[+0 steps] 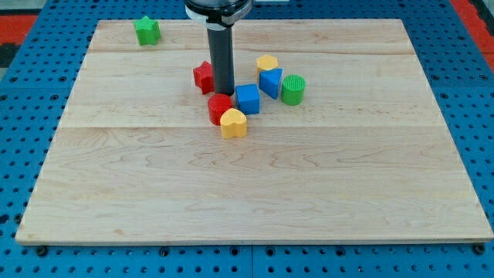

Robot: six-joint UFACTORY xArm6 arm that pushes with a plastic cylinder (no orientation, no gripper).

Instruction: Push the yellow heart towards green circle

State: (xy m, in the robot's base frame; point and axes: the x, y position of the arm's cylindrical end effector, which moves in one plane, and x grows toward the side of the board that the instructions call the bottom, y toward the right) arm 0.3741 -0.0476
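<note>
Eight blocks, two per colour; my tip between reds; cannot tell pincer state.

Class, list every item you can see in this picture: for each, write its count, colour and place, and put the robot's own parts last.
Yellow heart: one, yellow, board centre, touching the red block above-left.
Green circle: one, green, right end of the cluster.
Blue cube: one, blue, mid-cluster.
Blue wedge-like block: one, blue, beside the green circle.
Yellow block: one, yellow, cluster top.
Red block: one, red, below the rod.
Red star-like block: one, red, left of the rod.
Green star: one, green, top left.
Wooden board: one, pale.
My tip: one, dark, above the red block.
</note>
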